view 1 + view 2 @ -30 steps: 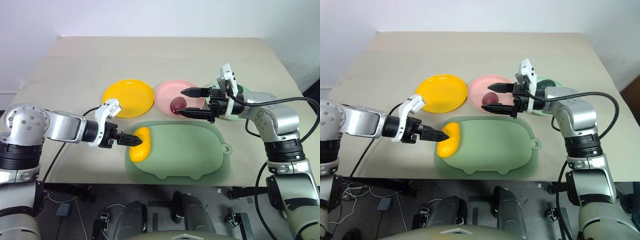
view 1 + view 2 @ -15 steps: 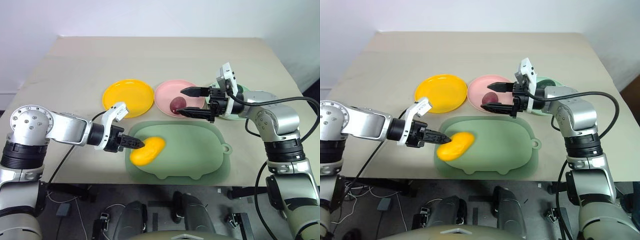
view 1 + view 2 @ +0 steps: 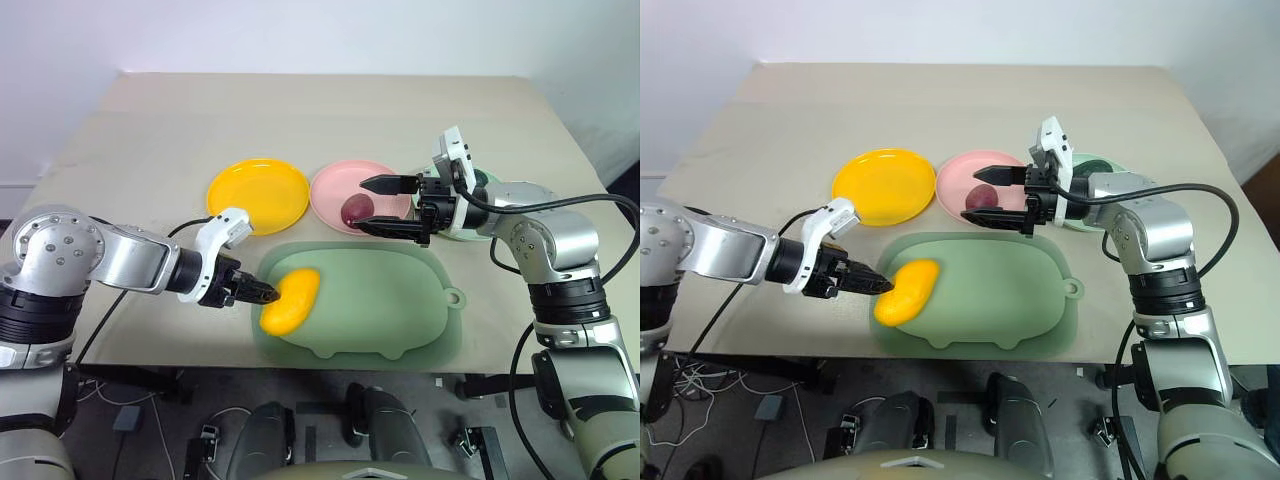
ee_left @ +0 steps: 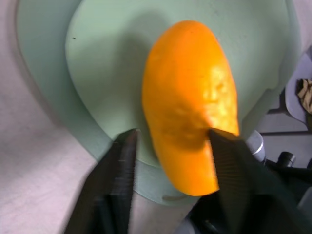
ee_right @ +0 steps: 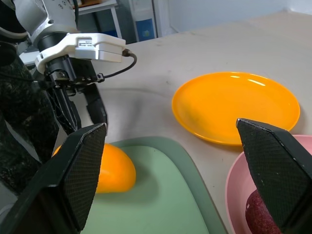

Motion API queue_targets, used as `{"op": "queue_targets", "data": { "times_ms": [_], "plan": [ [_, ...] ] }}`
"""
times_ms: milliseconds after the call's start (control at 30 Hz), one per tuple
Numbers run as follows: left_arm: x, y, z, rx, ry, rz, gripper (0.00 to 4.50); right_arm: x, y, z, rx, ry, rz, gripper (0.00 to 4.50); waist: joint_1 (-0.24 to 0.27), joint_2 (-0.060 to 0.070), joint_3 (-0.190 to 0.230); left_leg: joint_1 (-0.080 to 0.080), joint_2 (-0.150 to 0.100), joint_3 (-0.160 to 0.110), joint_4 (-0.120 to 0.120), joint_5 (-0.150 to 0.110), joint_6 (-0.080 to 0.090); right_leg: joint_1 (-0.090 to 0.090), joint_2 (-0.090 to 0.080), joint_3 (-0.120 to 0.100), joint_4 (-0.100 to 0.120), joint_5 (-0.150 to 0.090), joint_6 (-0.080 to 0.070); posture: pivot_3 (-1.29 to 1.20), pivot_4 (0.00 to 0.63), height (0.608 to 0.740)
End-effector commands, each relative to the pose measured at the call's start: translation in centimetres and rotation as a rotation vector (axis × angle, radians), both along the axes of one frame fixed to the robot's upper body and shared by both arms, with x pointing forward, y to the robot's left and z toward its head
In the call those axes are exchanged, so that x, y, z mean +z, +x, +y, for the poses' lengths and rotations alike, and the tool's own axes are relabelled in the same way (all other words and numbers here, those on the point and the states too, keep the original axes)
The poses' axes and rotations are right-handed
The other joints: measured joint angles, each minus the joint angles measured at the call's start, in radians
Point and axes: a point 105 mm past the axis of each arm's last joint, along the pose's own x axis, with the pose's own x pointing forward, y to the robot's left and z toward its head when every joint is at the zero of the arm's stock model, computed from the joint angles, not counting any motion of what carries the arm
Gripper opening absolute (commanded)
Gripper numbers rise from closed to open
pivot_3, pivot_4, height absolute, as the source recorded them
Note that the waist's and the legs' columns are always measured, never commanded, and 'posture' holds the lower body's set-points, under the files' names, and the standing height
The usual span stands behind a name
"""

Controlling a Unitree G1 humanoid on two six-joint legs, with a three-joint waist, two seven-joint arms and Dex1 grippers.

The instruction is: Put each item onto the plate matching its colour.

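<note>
- Left eye view: a beige table carries three plates in a row; the yellow-orange plate lies bare, the pink plate beside it holds the dark red-purple oval fruit, and the pale mint green plate is mostly hidden behind the right arm; what lies on it I cannot tell; nearer the robot lies the dull-green mat with a small ring tab; the yellow oblong fruit lies tilted at the mat's left end, its lower tip over the mat's edge.
- Right eye view: the left gripper reaches in from the left, its black tips at the yellow fruit's left flank; the right gripper hangs above the pink plate, fingers spread wide, one above the red-purple fruit and one below it, nothing between them.
- Left wrist view: the two black fingers stand apart on either side of the yellow fruit's near end; one tip lies against the fruit's skin, the other stands off it with mat showing between; no firm pinch is visible.
- Right wrist view: the two textured pads stand far apart; between them show the yellow-orange plate, the mat, the yellow fruit with the left gripper over it, and the pink plate's rim with the red-purple fruit.
</note>
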Motion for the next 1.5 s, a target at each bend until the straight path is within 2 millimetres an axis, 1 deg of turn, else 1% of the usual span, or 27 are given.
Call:
{"op": "queue_targets", "data": {
  "times_ms": [33,100,133,167,267,333,467,633,767,933,1067,1200,1267,1367,1433,1500],
  "plan": [
    [1.2,0.4,0.1,0.000,-0.025,-0.029,3.82,1.2,-0.4,0.5,0.033,-0.001,-0.062,4.50,-0.002,0.000,0.000,0.000,0.000,0.000,0.000,0.000,0.000,0.000,0.000,0.000,0.000,0.000,0.000,0.00,0.150,0.740],
    [1.4,0.3,0.1,-0.004,-0.032,-0.018,4.46,1.2,-0.4,0.5,0.030,-0.002,-0.061,4.50,-0.003,0.000,0.000,0.000,0.000,0.000,0.000,0.000,0.000,0.000,0.000,0.000,0.000,0.000,0.000,0.00,0.150,0.740],
    [1.5,0.3,0.2,-0.004,-0.025,-0.022,4.46,1.1,-0.4,0.5,0.030,-0.004,-0.060,4.50,-0.004,0.000,0.000,0.000,0.000,0.000,0.000,0.000,0.000,0.000,0.000,0.000,0.000,0.000,0.000,0.00,0.150,0.740],
    [1.6,0.8,0.4,0.018,-0.015,-0.039,4.46,1.1,-0.4,0.5,0.031,-0.004,-0.058,4.50,-0.004,0.000,0.000,0.000,0.000,0.000,0.000,0.000,0.000,0.000,0.000,0.000,0.000,0.000,0.000,0.00,0.150,0.740],
    [2.6,1.1,0.3,0.013,-0.022,-0.070,4.46,1.0,-0.4,0.5,0.033,-0.002,-0.055,4.50,-0.003,0.000,0.000,0.000,0.000,0.000,0.000,0.000,0.000,0.000,0.000,0.000,0.000,0.000,0.000,0.00,0.150,0.740],
    [2.9,0.4,-0.2,-0.039,-0.022,-0.074,4.46,1.2,-0.4,0.6,0.032,0.000,-0.059,4.50,-0.004,0.000,0.000,0.000,0.000,0.000,0.000,0.000,0.000,0.000,0.000,0.000,0.000,0.000,0.000,0.00,0.150,0.740],
    [2.3,0.2,-0.2,-0.040,-0.035,-0.022,4.46,1.2,-0.4,0.7,0.034,0.001,-0.059,4.50,-0.005,0.000,0.000,0.000,0.000,0.000,0.000,0.000,0.000,0.000,0.000,0.000,0.000,0.000,0.000,0.00,0.150,0.740],
    [2.2,0.3,-1.0,-0.050,-0.068,-0.012,4.46,1.1,-0.4,0.6,0.032,-0.002,-0.062,4.50,-0.003,0.000,0.000,0.000,0.000,0.000,0.000,0.000,0.000,0.000,0.000,0.000,0.000,0.000,0.000,0.00,0.150,0.740],
    [1.5,0.0,-1.4,-0.061,-0.072,0.013,4.46,1.4,-0.4,0.6,0.030,0.002,-0.068,4.50,-0.004,0.000,0.000,0.000,0.000,0.000,0.000,0.000,0.000,0.000,0.000,0.000,0.000,0.000,0.000,0.00,0.150,0.740],
    [0.0,-0.1,-1.9,-0.056,-0.066,0.040,4.46,1.5,-0.4,0.7,0.025,0.005,-0.077,4.50,-0.004,0.000,0.000,0.000,0.000,0.000,0.000,0.000,0.000,0.000,0.000,0.000,0.000,0.000,0.000,0.00,0.150,0.740],
    [-0.2,-0.2,-2.6,-0.075,-0.067,0.041,4.46,1.6,-0.4,0.7,0.023,0.006,-0.080,4.50,-0.003,0.000,0.000,0.000,0.000,0.000,0.000,0.000,0.000,0.000,0.000,0.000,0.000,0.000,0.000,0.00,0.150,0.740],
    [-0.8,0.7,-2.0,-0.026,-0.007,0.018,4.46,1.8,-0.6,0.8,0.027,0.008,-0.088,4.50,-0.004,0.000,0.000,0.000,0.000,0.000,0.000,0.000,-0.001,0.000,0.000,0.000,0.000,0.000,0.000,0.00,0.150,0.740],
    [-1.1,0.4,-2.1,-0.035,-0.018,0.041,4.46,1.9,-0.6,0.8,0.024,0.009,-0.093,4.50,-0.004,0.000,0.000,0.000,0.000,0.000,0.000,0.000,-0.001,0.000,0.000,0.000,0.000,0.000,0.000,0.00,0.150,0.740],
    [-1.9,-0.1,-2.2,-0.059,0.013,0.045,4.46,2.1,-0.6,0.6,0.022,0.009,-0.098,4.50,-0.004,0.000,0.000,0.000,0.000,0.000,0.000,0.000,-0.001,0.000,0.000,0.000,0.000,0.000,0.000,0.00,0.150,0.740],
    [-2.4,0.0,-2.3,-0.051,0.017,0.048,4.46,2.2,-0.5,0.6,0.017,0.007,-0.111,4.50,-0.003,0.000,0.000,0.000,0.000,0.000,0.000,0.000,-0.001,0.000,0.000,0.000,0.000,0.000,0.000,0.00,0.150,0.740],
    [-2.7,0.5,-2.0,-0.011,0.018,0.053,4.09,2.4,-0.5,0.8,0.018,0.015,-0.107,4.50,-0.002,0.000,0.000,0.000,0.000,0.000,0.000,0.000,-0.001,0.000,0.000,0.000,0.000,0.000,0.000,0.00,0.150,0.740]
  ]
}}
